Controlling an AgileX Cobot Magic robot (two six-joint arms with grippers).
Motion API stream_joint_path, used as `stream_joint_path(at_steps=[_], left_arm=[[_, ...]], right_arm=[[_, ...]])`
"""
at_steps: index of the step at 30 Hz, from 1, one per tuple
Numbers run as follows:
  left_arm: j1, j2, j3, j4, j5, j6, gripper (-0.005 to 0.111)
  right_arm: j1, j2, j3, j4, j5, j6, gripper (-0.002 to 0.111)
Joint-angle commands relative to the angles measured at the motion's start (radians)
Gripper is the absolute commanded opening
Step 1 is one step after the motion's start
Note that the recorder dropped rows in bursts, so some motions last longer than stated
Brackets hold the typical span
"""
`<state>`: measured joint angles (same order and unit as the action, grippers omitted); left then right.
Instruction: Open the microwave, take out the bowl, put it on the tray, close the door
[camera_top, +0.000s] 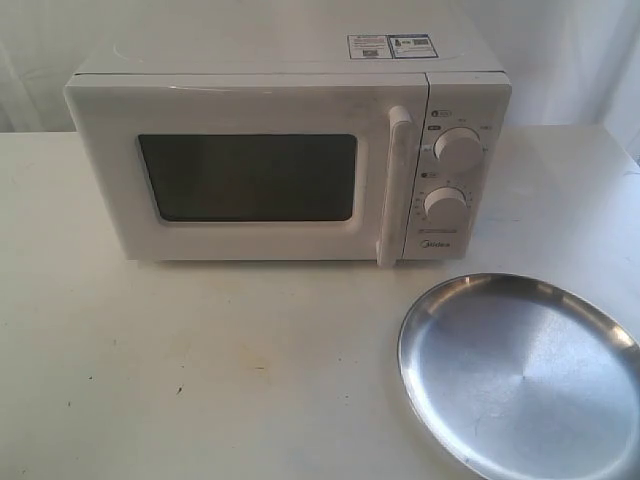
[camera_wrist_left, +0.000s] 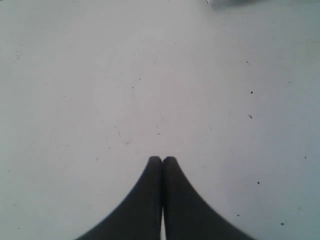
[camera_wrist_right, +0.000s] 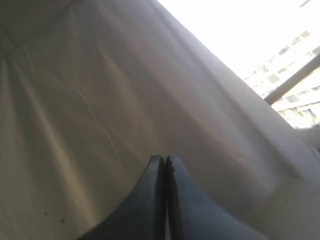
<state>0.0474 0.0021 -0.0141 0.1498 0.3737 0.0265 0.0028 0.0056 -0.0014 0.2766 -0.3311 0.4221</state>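
The white microwave (camera_top: 290, 150) stands at the back of the table with its door (camera_top: 245, 180) closed and the vertical bar handle (camera_top: 396, 185) just left of the two dials. The silver tray (camera_top: 520, 375) lies at the front right. The bowl is hidden; the dark window shows nothing inside. Neither arm appears in the exterior view. My left gripper (camera_wrist_left: 162, 159) is shut with nothing in it, over bare white tabletop. My right gripper (camera_wrist_right: 164, 158) is also shut and holds nothing, facing a creased white cloth backdrop.
The white tabletop (camera_top: 200, 370) spreads wide in front of the microwave and to the tray's left. A white curtain (camera_wrist_right: 100, 100) hangs behind, with a bright window (camera_wrist_right: 260, 35) beside it. A sliver of the microwave's bottom edge shows in the left wrist view.
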Motion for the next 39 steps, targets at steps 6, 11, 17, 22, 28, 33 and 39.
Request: stream_joint_path(at_steps=[6,11,17,22,28,33,39], left_arm=[[0.000,-0.002,0.010,0.000,0.043,0.000,0.000],[0.000,-0.002,0.010,0.000,0.043,0.000,0.000],[0.000,-0.002,0.010,0.000,0.043,0.000,0.000],[0.000,-0.002,0.010,0.000,0.043,0.000,0.000],[0.000,-0.002,0.010,0.000,0.043,0.000,0.000],[0.000,-0.002,0.010,0.000,0.043,0.000,0.000],[0.000,-0.002,0.010,0.000,0.043,0.000,0.000]], right_arm=[[-0.003,-0.006,0.001,0.000,0.101,0.004,0.000],[-0.003,-0.006,0.001,0.000,0.053,-0.066,0.000],[-0.003,-0.006,0.001,0.029,0.000,0.122,0.000],[-0.003,-0.006,-0.087,-0.577,-0.218,0.666,0.000],[-0.004,0.218,-0.478,-1.195,-0.317,1.008,0.000],[-0.003,0.539,-0.610,-1.304,-0.318,1.039,0.000],[-0.003,1.004,-0.613,-1.332,-0.565,0.901,0.000]])
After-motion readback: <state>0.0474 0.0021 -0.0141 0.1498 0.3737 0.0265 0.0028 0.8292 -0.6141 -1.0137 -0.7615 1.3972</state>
